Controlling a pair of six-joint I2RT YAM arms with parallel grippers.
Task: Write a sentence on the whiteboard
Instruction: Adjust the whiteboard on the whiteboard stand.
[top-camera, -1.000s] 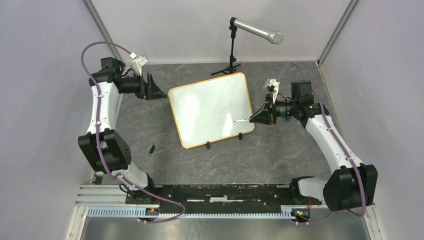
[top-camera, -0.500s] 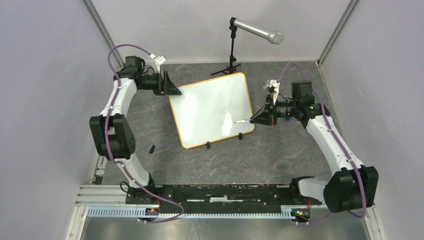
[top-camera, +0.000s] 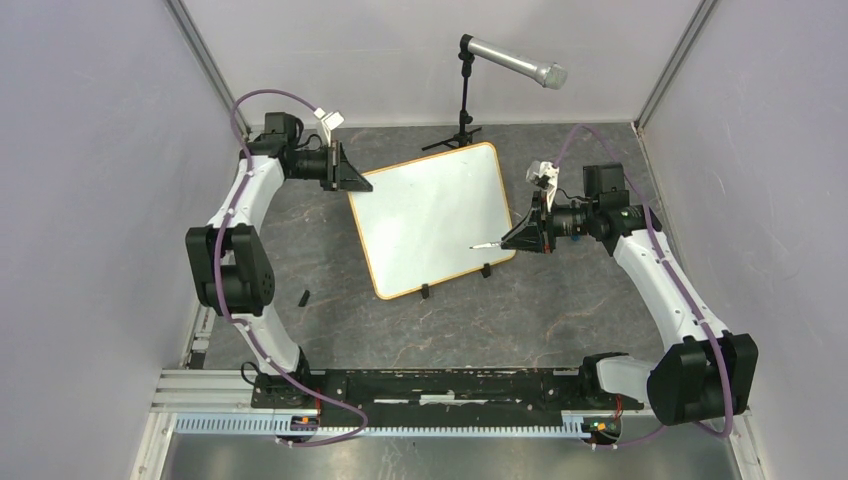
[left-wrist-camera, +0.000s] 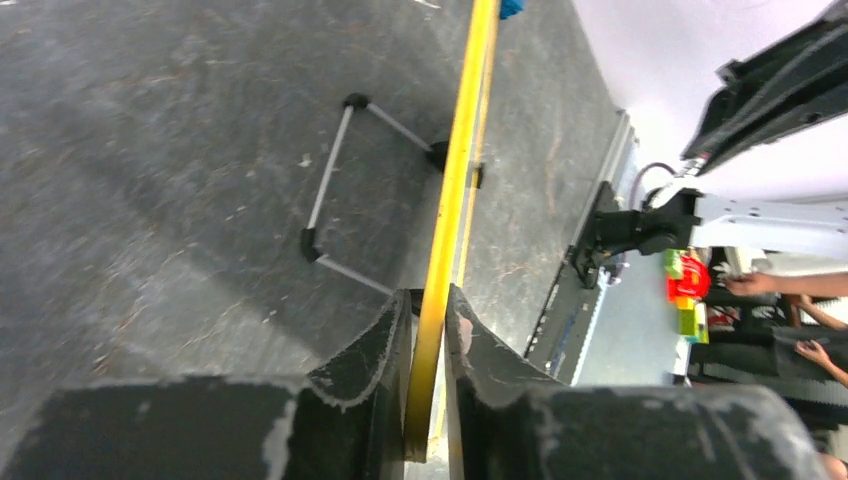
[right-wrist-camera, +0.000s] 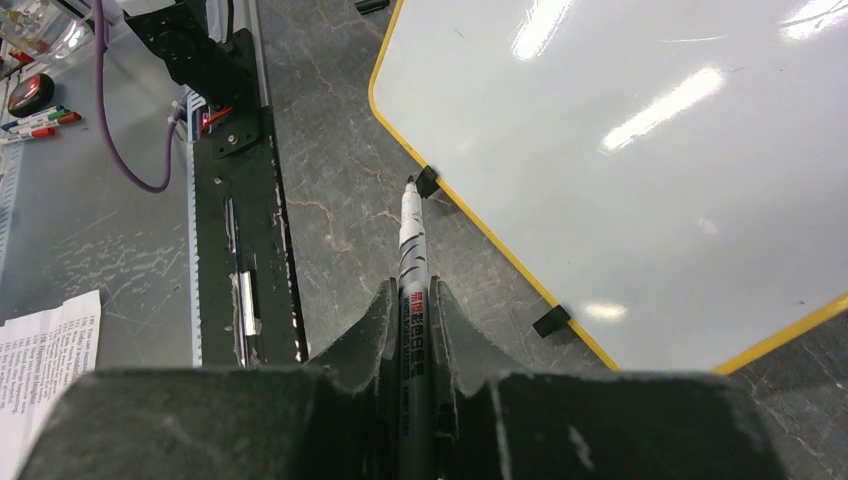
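**Board gripped at one corner, marker waiting at the other side**

The left arm (top-camera: 245, 200) is arching over the far-left part of the bench (top-camera: 300, 240), and the left jaws are pinching the orange rim of the board (top-camera: 430, 215) at its far-left corner. In the wrist view the rim (left-wrist-camera: 455, 180) is showing edge-on, running straight out from between the two fingers. I'm reading that grip as an adjustment, there to shift and turn the board. A small black piece (top-camera: 303, 297), perhaps a cap, is lying on the bench well apart from the board's near-left corner.

The board is propped up mid-bench, skewed. Its long axis is running left to right and slanting away toward the right, with the two clip feet (top-camera: 425, 291) along the near edge. Its glossy face is showing no writing at all. Behind it a mic (top-camera: 510, 62) is sitting on its stand.

The right jaws are clamping the marker (right-wrist-camera: 412, 250) by its barrel, tip leading. It is pointing leftward, away from the right arm (top-camera: 650, 270) and toward the board's near-right part. From above the tip is hovering over the white. From the wrist it is showing just outside the rim beside a foot, so I cannot tell whether it is touching.
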